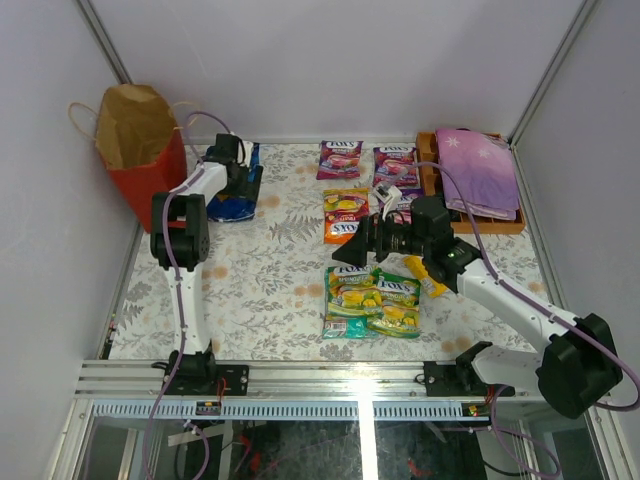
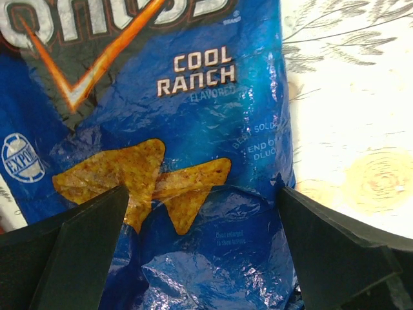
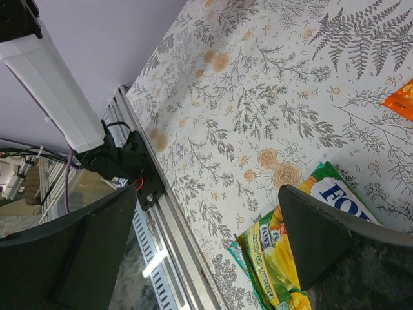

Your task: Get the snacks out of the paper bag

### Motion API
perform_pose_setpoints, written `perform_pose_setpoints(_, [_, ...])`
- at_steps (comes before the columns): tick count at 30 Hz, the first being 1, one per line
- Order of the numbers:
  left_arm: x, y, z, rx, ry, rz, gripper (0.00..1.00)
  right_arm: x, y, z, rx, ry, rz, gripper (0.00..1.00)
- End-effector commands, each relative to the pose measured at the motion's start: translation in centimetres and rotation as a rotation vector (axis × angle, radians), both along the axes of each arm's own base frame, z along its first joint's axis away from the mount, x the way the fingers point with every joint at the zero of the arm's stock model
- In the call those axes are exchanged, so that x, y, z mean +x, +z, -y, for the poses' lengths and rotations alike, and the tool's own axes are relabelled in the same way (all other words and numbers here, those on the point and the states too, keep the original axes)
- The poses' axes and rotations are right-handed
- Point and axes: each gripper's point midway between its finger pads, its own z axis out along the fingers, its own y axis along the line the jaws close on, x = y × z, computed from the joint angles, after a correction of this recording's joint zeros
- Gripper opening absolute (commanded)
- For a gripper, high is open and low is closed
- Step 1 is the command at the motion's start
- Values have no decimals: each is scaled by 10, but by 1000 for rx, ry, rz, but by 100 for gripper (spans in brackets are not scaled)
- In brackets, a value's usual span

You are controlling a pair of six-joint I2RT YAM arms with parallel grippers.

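The red paper bag (image 1: 140, 150) stands open at the far left against the wall. The blue Doritos bag (image 1: 232, 207) lies on the table right of it and fills the left wrist view (image 2: 193, 110). My left gripper (image 1: 240, 180) (image 2: 201, 219) hangs over it, open, one finger on each side. Three purple pouches (image 1: 340, 158), an orange pouch (image 1: 345, 215), green-yellow pouches (image 1: 370, 300) (image 3: 284, 265) and a small yellow bar (image 1: 426, 276) lie on the table. My right gripper (image 1: 352, 243) (image 3: 206, 219) is open and empty above the green-yellow pouches.
A brown wooden tray (image 1: 428, 165) with a folded purple flowered cloth (image 1: 478, 170) stands at the far right. White walls close in the table on three sides. A metal rail (image 1: 330, 378) runs along the near edge.
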Motion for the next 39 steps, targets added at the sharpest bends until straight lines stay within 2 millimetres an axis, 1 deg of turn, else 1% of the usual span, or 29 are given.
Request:
perform_pose_setpoints(1, [-19, -12, -44, 79, 4, -66, 100, -8, 19, 1, 44, 31, 51, 99])
perform_pose_setpoints(3, [-20, -9, -50, 89, 10, -64, 100, -10, 20, 3, 40, 27, 57, 99])
perform_pose_setpoints(5, [-15, 2, -52, 87, 17, -28, 100, -11, 21, 5, 34, 22, 64, 99])
perform_pose_setpoints(8, [0, 26, -52, 56, 50, 56, 100, -12, 21, 8, 21, 16, 64, 99])
perform_pose_setpoints(10, [7, 32, -54, 45, 78, 77, 100, -14, 22, 9, 21, 14, 67, 100])
perform_pose_setpoints(17, [9, 20, -75, 60, 217, 62, 100, -16, 27, 11, 29, 10, 66, 99])
perform_pose_setpoints(24, [15, 20, -80, 14, 312, 68, 100, -15, 23, 9, 25, 10, 53, 99])
perform_pose_setpoints(25, [16, 20, -86, 32, 348, 71, 100, -15, 23, 9, 25, 11, 53, 100])
perform_pose_setpoints(27, [14, 14, -92, 54, 387, 60, 100, -16, 23, 10, 24, 9, 52, 100])
perform_pose_setpoints(28, [13, 11, -92, 53, 391, 56, 100, -16, 23, 10, 25, 9, 55, 99])
perform_pose_setpoints(30, [12, 14, -92, 48, 400, 62, 100, -16, 23, 11, 22, 8, 57, 99])
perform_pose_setpoints(32, [14, 30, -89, 20, 406, 104, 100, -16, 23, 11, 21, 9, 56, 99])
perform_pose_setpoints(34, [19, 60, -81, -24, 413, 168, 100, -15, 22, 10, 22, 8, 54, 99])
perform_pose_setpoints(36, [20, 105, -71, -68, 423, 254, 100, -14, 22, 9, 24, 9, 52, 100])
perform_pose_setpoints(38, [11, 150, -57, -119, 428, 342, 100, -13, 24, 8, 23, 11, 55, 99])
perform_pose_setpoints(39, [3, 171, -48, -145, 427, 384, 100, -13, 26, 9, 20, 11, 61, 99])
